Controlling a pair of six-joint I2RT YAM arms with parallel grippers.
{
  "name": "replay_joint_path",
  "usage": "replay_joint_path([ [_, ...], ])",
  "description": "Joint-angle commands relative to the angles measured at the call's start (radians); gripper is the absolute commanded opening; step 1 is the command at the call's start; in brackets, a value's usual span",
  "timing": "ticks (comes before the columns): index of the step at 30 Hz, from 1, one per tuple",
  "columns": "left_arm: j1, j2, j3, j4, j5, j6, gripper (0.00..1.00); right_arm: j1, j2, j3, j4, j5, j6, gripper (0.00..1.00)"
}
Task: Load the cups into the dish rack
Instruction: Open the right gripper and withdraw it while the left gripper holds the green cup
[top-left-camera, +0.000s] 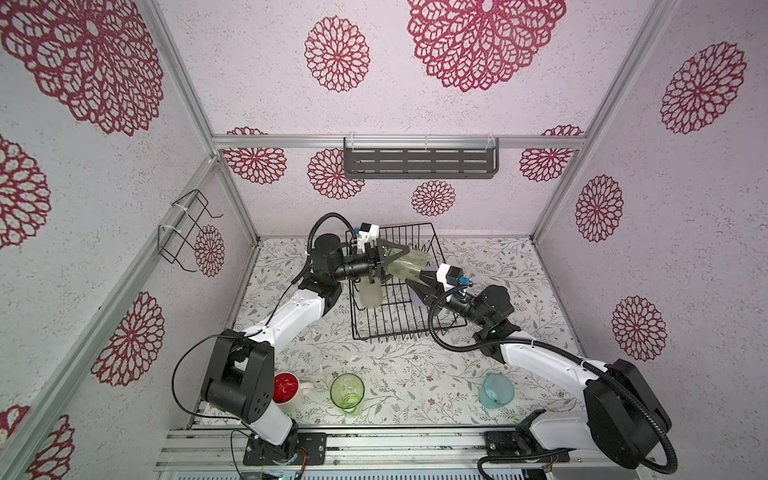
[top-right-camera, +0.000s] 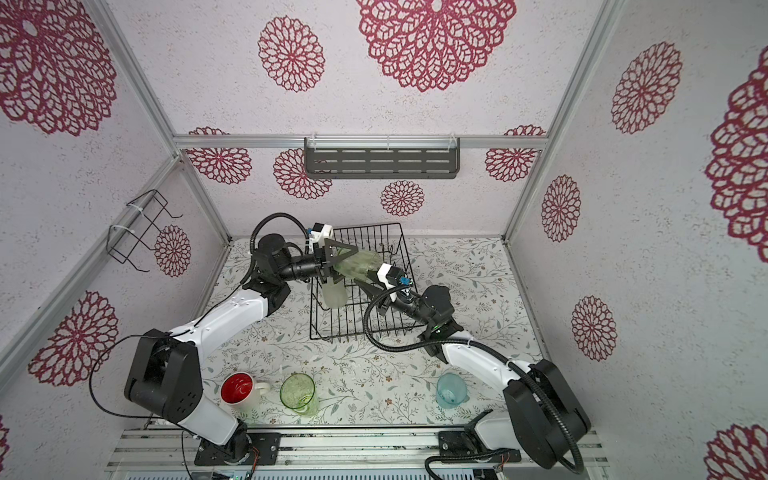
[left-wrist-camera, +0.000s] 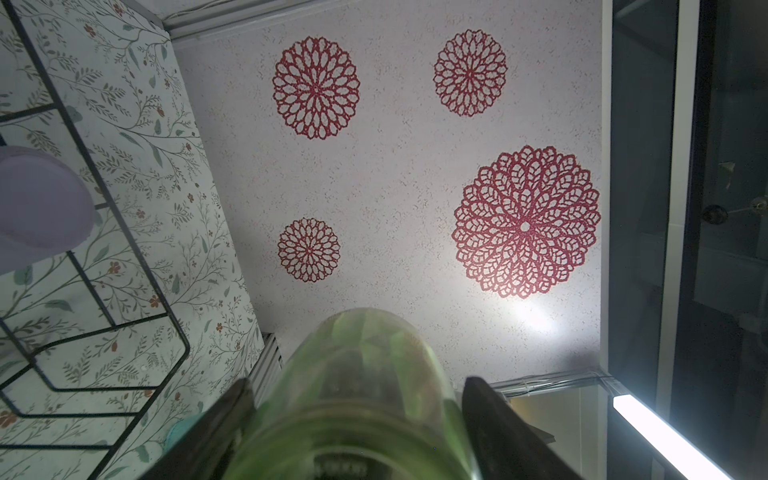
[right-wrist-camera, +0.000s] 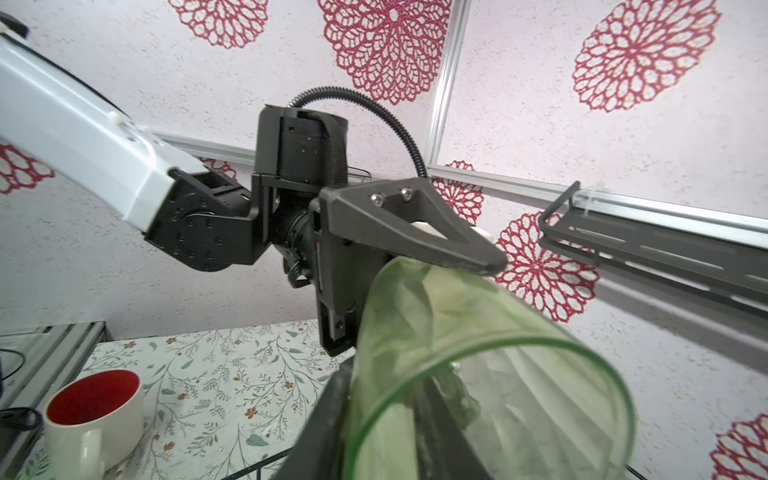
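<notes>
A pale green tumbler (top-left-camera: 405, 264) (top-right-camera: 357, 264) lies sideways in the air over the dish rack (top-left-camera: 395, 332) (top-right-camera: 365, 228). My left gripper (top-left-camera: 395, 262) (left-wrist-camera: 357, 384) is shut on its base end. My right gripper (top-left-camera: 417, 278) (right-wrist-camera: 382, 382) is open, one finger inside the rim and one outside. In the rack stands a frosted whitish tumbler (top-left-camera: 370, 295), and a lilac tumbler (left-wrist-camera: 41, 208) is partly hidden. Near the front edge stand a white red-lined mug (top-left-camera: 286, 388) (right-wrist-camera: 95, 407), a green patterned glass (top-left-camera: 347, 391) and a teal cup (top-left-camera: 496, 390).
A grey slotted shelf (top-left-camera: 419, 162) hangs on the back wall. A small black bent-wire holder (top-left-camera: 187, 232) is fixed to the left wall. Both arms reach over the rack from the front rail, and the enclosure walls stand close on three sides.
</notes>
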Motion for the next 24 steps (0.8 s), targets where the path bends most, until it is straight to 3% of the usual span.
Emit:
replay_joint_path([
  [1, 0.020, -0.032, 0.032, -0.120, -0.025, 0.103, 0.72, -0.007, -0.040, -0.016, 0.025, 0.047, 0.031, 0.36],
  [8, 0.030, -0.028, 0.158, -0.521, -0.161, 0.404, 0.70, -0.011, -0.130, -0.086, -0.063, 0.182, -0.005, 0.44],
  [14, 0.023, -0.005, 0.205, -0.683, -0.282, 0.547, 0.70, -0.018, -0.229, -0.136, -0.188, 0.378, -0.009, 0.50],
  [16, 0.020, 0.007, 0.225, -0.740, -0.327, 0.590, 0.69, -0.020, -0.267, -0.156, -0.226, 0.478, 0.002, 0.60],
  [19, 0.009, 0.023, 0.247, -0.801, -0.400, 0.646, 0.69, -0.028, -0.324, -0.196, -0.252, 0.650, 0.077, 0.76],
  [24, -0.032, 0.068, 0.325, -0.909, -0.531, 0.741, 0.68, -0.102, -0.396, -0.218, -0.392, 0.746, 0.232, 0.80],
])
